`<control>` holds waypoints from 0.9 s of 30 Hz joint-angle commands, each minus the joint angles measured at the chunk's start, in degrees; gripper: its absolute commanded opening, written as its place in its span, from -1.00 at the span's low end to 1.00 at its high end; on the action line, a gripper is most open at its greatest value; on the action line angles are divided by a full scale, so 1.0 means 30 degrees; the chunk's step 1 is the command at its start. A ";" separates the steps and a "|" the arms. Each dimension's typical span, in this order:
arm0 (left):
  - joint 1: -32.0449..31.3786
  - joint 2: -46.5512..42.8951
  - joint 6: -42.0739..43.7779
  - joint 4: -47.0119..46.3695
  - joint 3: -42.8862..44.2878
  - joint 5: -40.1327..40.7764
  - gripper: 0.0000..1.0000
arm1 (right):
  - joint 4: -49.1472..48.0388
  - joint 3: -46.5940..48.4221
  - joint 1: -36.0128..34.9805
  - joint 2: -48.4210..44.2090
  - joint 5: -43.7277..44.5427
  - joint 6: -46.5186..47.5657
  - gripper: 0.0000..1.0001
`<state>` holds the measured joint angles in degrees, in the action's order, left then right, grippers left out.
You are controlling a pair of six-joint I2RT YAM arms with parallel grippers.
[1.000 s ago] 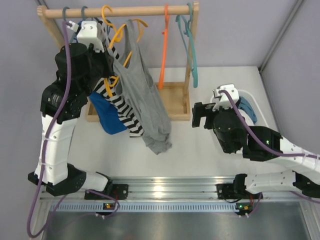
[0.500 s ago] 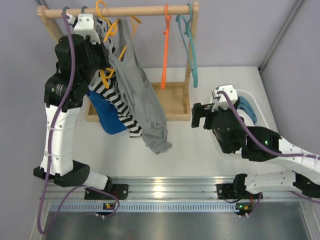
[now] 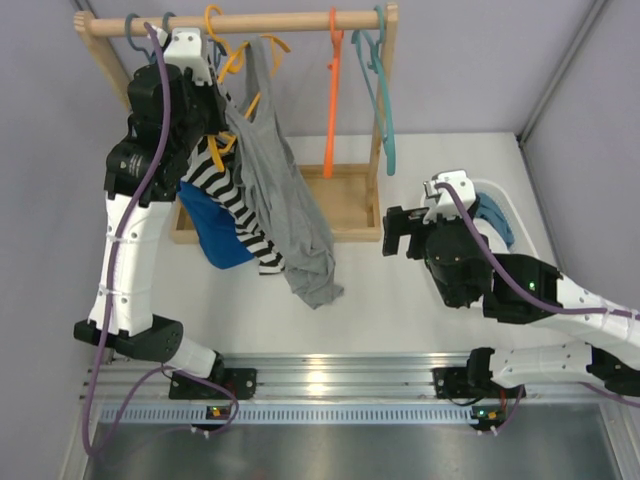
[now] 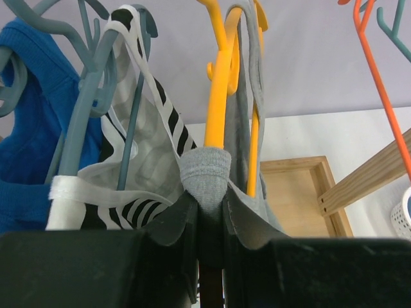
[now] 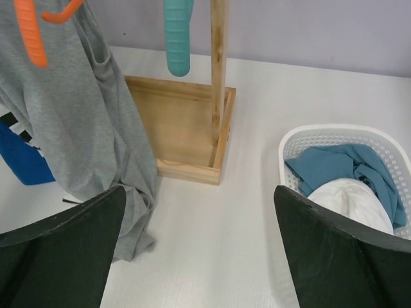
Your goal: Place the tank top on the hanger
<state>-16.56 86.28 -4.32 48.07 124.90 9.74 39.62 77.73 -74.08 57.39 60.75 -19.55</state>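
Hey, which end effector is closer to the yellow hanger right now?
Left. The left end effector grips the tank top strap directly at the hanger; the right end effector hangs open far off, beside the white basket.

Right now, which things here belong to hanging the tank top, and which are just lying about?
Job: grey tank top, yellow-orange hanger, left fingers pinching the grey fabric at that hanger.

Lying about: black-and-white striped top, blue top, red-orange hanger, teal hangers, white laundry basket of clothes, open right fingers.
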 commanded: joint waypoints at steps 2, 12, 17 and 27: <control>0.0187 -0.0722 0.0004 -0.2430 -0.1202 -0.0403 -1.00 | -0.0373 -0.0042 -0.0120 -0.0262 0.0111 0.0189 0.96; 0.0187 -0.2245 -0.0670 -0.2958 -0.3575 -0.0345 -0.58 | -0.0373 -0.0072 -0.0090 -0.0027 -0.0094 0.0101 0.96; 0.0187 -0.3006 -0.0700 -0.3046 -0.3929 -0.0316 -0.21 | -0.0461 -0.0072 -0.0090 0.0178 -0.0299 0.0072 0.96; 0.0187 -0.3593 -0.0582 -0.2518 -0.3079 -0.0462 0.04 | -0.0608 -0.0130 -0.0090 0.0529 -0.1060 -0.0046 0.98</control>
<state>-16.36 77.60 -6.04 42.87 113.54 8.56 39.24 77.54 -74.08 58.87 58.43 -19.62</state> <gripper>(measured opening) 0.515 0.985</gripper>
